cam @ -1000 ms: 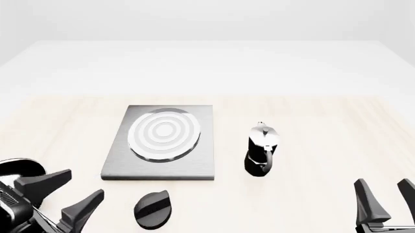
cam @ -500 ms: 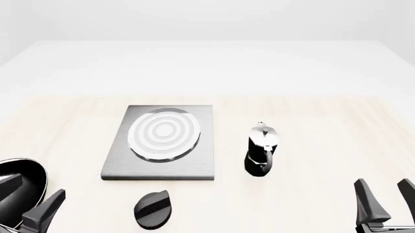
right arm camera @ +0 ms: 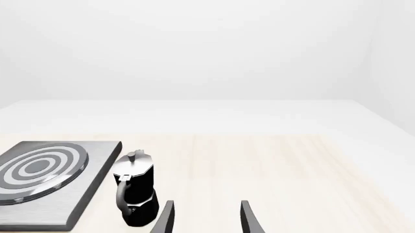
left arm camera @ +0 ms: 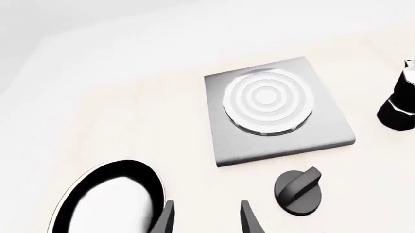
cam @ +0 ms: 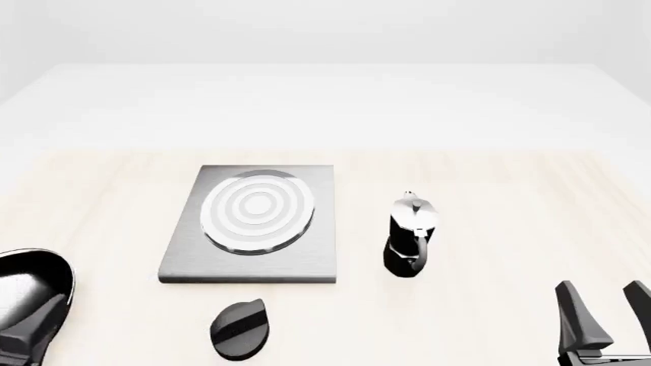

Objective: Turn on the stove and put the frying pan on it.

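Spreading widest under everything is the pale desk [cam: 489, 198], and we are seeing plenty of bare room on it toward the far edge and on the right. Next in size, the stove [cam: 194, 259] is lying flat at the middle-left, its ringed burner [cam: 258, 210] carrying nothing. The frying pan [cam: 30, 286] is sitting at the near-left corner, well apart from the stove and partly cut by the frame, close to the desk's near edge. Our left pincer [left arm camera: 204, 218] is hovering just beside the pan's rim with its jaws standing apart and holding nothing; the right pincer [cam: 600, 324] is idling at the near right, likewise spread and empty. The moka pot [cam: 411, 236] is standing upright right of the stove, near but not touching. Smallest, the black oval knob [cam: 242, 329] is lying just in front of the stove. We are judging only the stove step done; reaching the pan's handle looks like the next call, though we cannot see that handle.
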Motion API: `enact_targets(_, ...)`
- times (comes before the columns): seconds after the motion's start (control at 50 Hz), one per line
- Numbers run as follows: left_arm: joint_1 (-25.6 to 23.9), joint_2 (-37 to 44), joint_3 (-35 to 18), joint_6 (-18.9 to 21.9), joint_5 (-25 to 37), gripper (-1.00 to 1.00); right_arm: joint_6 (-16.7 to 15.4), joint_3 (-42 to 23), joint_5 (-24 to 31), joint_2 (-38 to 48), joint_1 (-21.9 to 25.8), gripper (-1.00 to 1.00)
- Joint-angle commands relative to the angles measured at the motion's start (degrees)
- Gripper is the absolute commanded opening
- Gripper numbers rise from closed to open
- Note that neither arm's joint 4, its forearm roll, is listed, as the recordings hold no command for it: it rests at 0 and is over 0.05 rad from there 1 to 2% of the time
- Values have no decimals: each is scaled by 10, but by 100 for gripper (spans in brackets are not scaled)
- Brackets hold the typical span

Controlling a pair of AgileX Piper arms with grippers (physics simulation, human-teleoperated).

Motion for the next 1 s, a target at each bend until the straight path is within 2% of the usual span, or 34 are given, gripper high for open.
enact_targets(0.02, 56, 17, -23, 2, 37, 100, 0, 0, 0, 0, 0, 100)
enact_targets(0.08, 69, 13, -33, 8, 49, 100, 0, 0, 0, 0, 0, 100)
enact_targets(0.12, 88, 18, -47, -5, 57, 100, 0, 0, 0, 0, 0, 100)
enact_targets(0.24, 126, 24, -84, 9, 92, 100, 0, 0, 0, 0, 0, 100)
enact_targets(0.34, 177, 24, -77, 36, 123, 100, 0, 0, 0, 0, 0, 100)
enact_targets(0.44, 203, 31, -91, 35, 139, 100, 0, 0, 0, 0, 0, 100)
enact_targets(0.46, 221, 42, -85, 38, 142, 100, 0, 0, 0, 0, 0, 100)
enact_targets(0.52, 248, 62, -88, 27, 143, 100, 0, 0, 0, 0, 0, 100)
enact_targets(0.6, 285, 65, -91, 54, 143, 100, 0, 0, 0, 0, 0, 100)
enact_targets(0.64, 294, 80, -81, 44, 146, 100, 0, 0, 0, 0, 0, 100)
enact_targets(0.74, 332, 74, -100, 84, 148, 100, 0, 0, 0, 0, 0, 100)
enact_targets(0.84, 346, 89, -108, 85, 142, 100, 0, 0, 0, 0, 0, 100)
enact_targets(0.86, 347, 102, -109, 66, 141, 100, 0, 0, 0, 0, 0, 100)
enact_targets(0.94, 357, 110, -123, 74, 138, 100, 0, 0, 0, 0, 0, 100)
enact_targets(1.0, 373, 122, -110, 87, 128, 100, 0, 0, 0, 0, 0, 100)
